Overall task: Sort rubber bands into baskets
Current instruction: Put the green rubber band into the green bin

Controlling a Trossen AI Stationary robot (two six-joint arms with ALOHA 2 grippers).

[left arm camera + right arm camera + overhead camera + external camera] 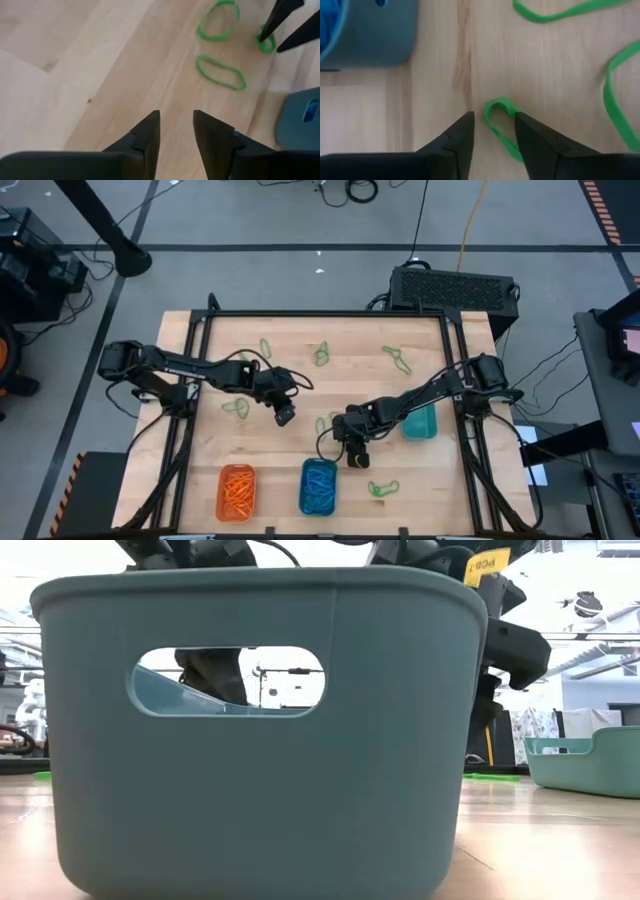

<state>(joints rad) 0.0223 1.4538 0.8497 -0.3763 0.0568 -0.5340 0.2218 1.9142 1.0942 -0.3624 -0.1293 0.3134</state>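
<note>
Seen from above, the orange plastic basket (pixel 237 491) at 7 o'clock and the blue plastic basket (pixel 318 486) at 6 o'clock look filled with matching bands. The teal-green plastic basket (pixel 419 423) at 3 o'clock appears empty, and thin green rubber bands (pixel 321 356) lie loose across the wooden table (pixel 420 480).

The right gripper (pixel 493 125), near centre, has its fingers apart around one green band. The left gripper (pixel 176 129) hovers just left of centre, fingers apart and empty.

A yellow tag on one arm cannot be read.

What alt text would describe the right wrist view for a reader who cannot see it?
The right gripper is open at the wooden table, its two dark fingers on either side of one end of a green rubber band. More green bands lie beyond it, and the blue basket stands nearby.
</note>
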